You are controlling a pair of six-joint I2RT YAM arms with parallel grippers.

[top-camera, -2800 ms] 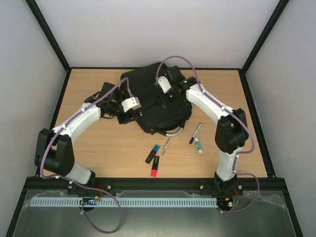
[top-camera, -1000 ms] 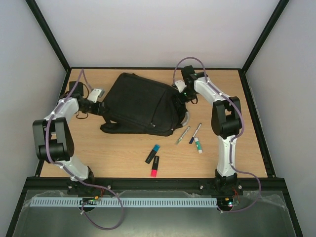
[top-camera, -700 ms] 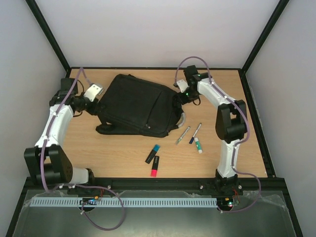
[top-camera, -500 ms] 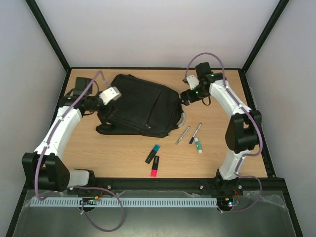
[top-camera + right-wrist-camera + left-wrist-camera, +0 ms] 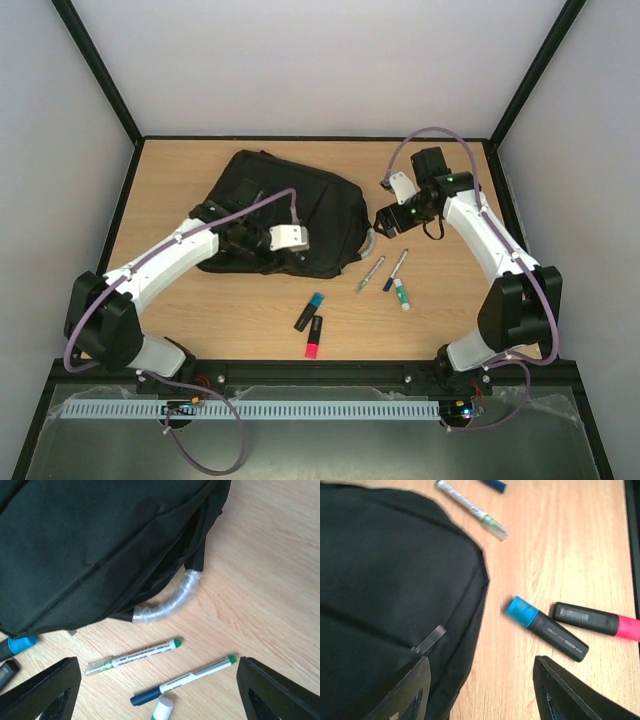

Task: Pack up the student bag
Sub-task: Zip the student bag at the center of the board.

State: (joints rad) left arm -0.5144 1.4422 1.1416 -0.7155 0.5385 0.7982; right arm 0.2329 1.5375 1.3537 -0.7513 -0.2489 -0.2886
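Student bag [image 5: 290, 215]: black, lying flat on table [image 5: 450, 320], far left of centre. Left pincer [image 5: 482, 690]: over bag's near edge, jaws apart, empty. Right pincer [image 5: 160, 690]: above green-capped pen [image 5: 132, 658], jaws wide, empty. Blue-capped highlighter [image 5: 547, 628]: just beside bag.

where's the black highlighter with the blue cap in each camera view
Top external: the black highlighter with the blue cap lies below the picture's centre.
Left wrist: right of centre.
Right wrist: at the left edge, mostly cut off.
Shared landmark: the black fabric backpack, close beside it in every view.
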